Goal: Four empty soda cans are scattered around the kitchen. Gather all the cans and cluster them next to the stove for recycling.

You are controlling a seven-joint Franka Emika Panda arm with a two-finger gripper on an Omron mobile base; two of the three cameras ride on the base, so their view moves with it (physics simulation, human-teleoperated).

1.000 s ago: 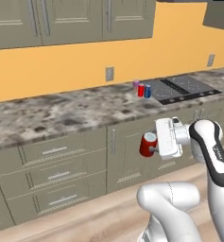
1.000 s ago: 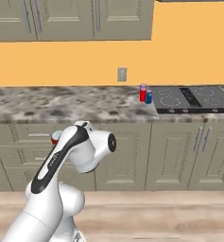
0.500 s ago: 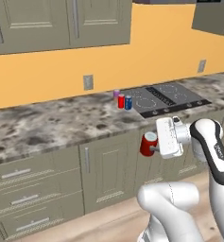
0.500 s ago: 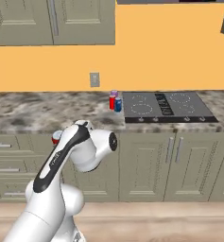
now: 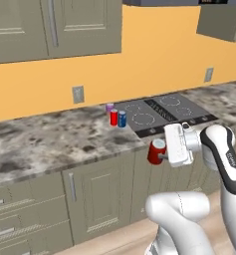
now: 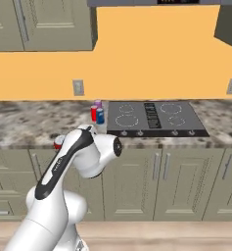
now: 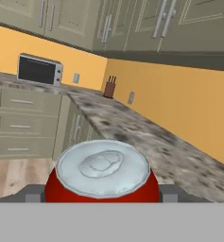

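Carriage is the step in hand: a red soda can [image 5: 156, 151] sits clamped between the fingers [image 7: 30, 193] of the gripper [image 5: 162, 152], which grips it from both sides, as the hand view shows with the can's silver top [image 7: 102, 168] squarely between the two dark tips. The can hangs in the air in front of the cabinet doors, below the edge of the granite surface [image 5: 50, 144] and well short of the stove [image 5: 159, 113].

Three cans already stand together on the surface just beside the stove's left edge: a red one [image 5: 113, 117], a blue one with a white band [image 5: 122, 119], and a purple-pink one [image 5: 109, 108] behind them. In the right base view the same cluster [image 6: 97, 113] sits by the cooktop's left edge.

To finish well, my judgement is that the arm should lift the held can clear above the lip of the surface before reaching inward, because a straight forward push from this height would strike the counter edge. The approach should come in on the open side of the cluster, away from the stove, so the fingers do not knock the standing cans. The can should come down level, near the others but not touching them, and only then be let go.
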